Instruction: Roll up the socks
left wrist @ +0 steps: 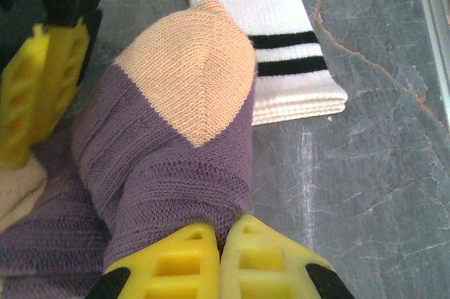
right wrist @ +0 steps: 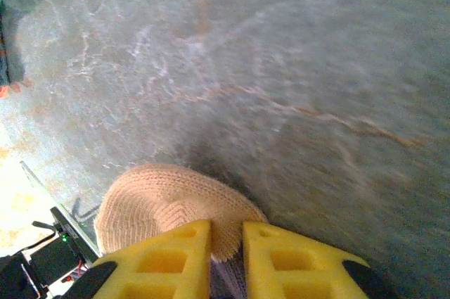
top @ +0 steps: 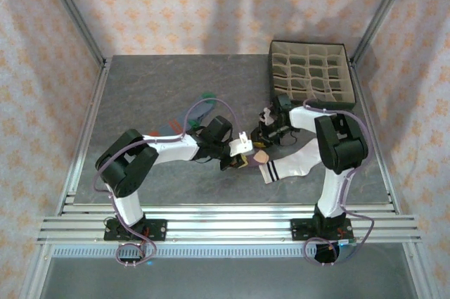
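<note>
Left end effector (left wrist: 223, 234): yellow fingers pressed together at the bottom of the left wrist view, pinching a fold of the dark purple ribbed knit sock (left wrist: 162, 165).
Right end effector (right wrist: 226, 236): yellow fingers drawn nearly together, with the purple sock's peach toe caught in the narrow gap; it reads as a pinch on the toe edge.
Purple sock: humped up between the two end effectors near the middle of the grey marbled table (left wrist: 365, 172), peach heel patch uppermost, body bunched, not flat.
White sock with two black cuff stripes (left wrist: 281, 39): flat on the table, its cuff end just beside the purple sock and partly overlapped by the heel hump.
Grey-blue sock (top: 206, 95): a green tip shows beyond the left arm from above; the rest is hard to make out.
Dark box of beige grid compartments (top: 309, 43): far right corner, well apart.
Step in hand: probably starting the roll of the purple sock from its toe.
Doing it well: draw the sock straight and taut between the pinches first, then turn the toe over tightly toward the cuff with the layers aligned.
Risk: bunched knit could roll loose, or drag the white sock along.
</note>
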### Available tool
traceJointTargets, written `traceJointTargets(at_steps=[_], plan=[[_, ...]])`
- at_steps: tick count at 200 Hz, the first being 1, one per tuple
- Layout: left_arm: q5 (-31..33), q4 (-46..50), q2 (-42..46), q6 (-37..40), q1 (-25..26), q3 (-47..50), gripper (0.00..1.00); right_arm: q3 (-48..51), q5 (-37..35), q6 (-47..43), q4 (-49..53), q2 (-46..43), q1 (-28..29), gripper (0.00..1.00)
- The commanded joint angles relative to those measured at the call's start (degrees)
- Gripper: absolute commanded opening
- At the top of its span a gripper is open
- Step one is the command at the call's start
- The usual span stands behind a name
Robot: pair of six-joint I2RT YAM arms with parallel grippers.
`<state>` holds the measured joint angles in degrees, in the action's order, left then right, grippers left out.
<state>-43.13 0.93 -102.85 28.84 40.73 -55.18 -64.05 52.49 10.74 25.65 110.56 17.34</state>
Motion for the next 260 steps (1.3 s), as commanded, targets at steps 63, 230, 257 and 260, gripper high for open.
traceJointTargets(at_steps=[63,230,257,260], plan=[[-7.25,7.98,-8.90,-12.20,-6.92,-3.51,0.00,2.30,-4.24,-2.01,-0.25,-7.20,0.07,0.53],[-5.26,12.89,-17.42,-23.98,-11.65,-11.05,0.00,11.58,-5.41,-5.36,-5.54,-14.47,-0.77,0.69],[-4.52,14.86,-18.30,-23.88,-11.87,-12.64,0.00,11.32,-4.64,-5.39,-6.21,-13.46,-0.49,0.69],[-4.50,15.06,-18.35,-23.91,-11.95,-12.86,0.00,11.24,-4.55,-5.38,-6.20,-13.45,-0.46,0.69]])
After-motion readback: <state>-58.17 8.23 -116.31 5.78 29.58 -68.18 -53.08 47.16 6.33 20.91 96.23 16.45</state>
